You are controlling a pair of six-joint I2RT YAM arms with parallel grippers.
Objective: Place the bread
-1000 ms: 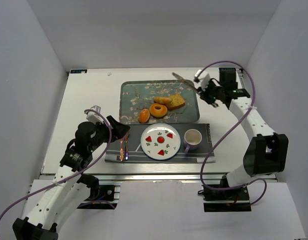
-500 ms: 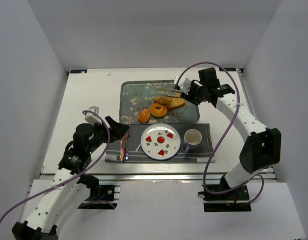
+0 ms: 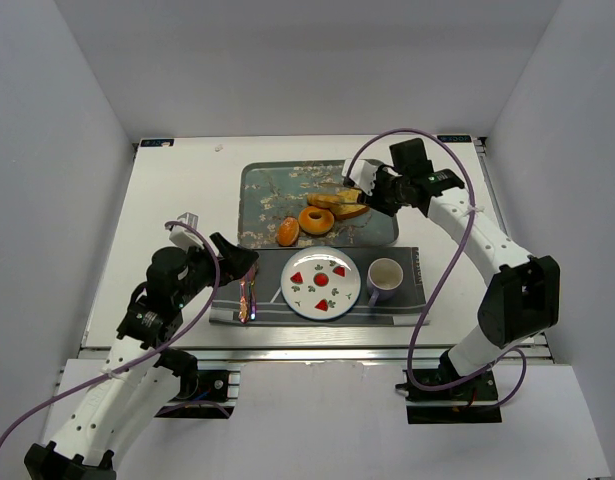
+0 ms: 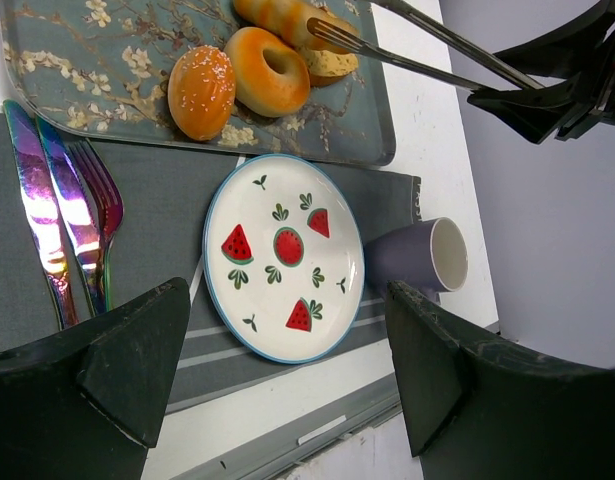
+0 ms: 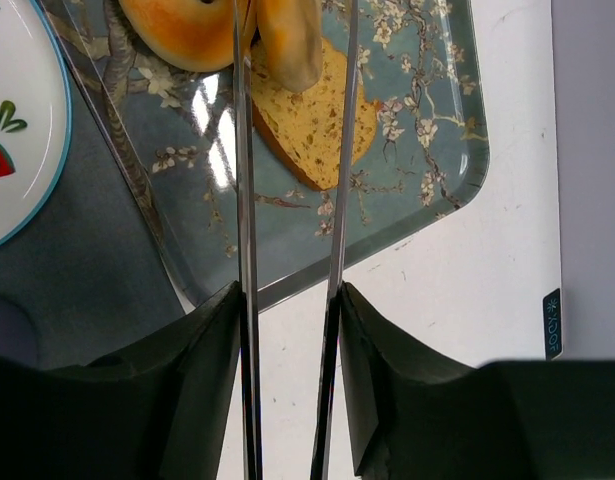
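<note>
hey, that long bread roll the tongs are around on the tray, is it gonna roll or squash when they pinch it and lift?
The long roll looks soft and light, so the thin tongs may dent it. Its rounded crust could let it twist or slip between the narrow blades. It rests partly on the bread slice, so lifting might nudge that slice.

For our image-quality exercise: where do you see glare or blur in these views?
Right wrist view: bright glare patches on the glossy tray beside the tongs, and the near gripper fingers are dark and soft. Left wrist view: the knife shows iridescent reflections. Top view: even, soft lighting.
</note>
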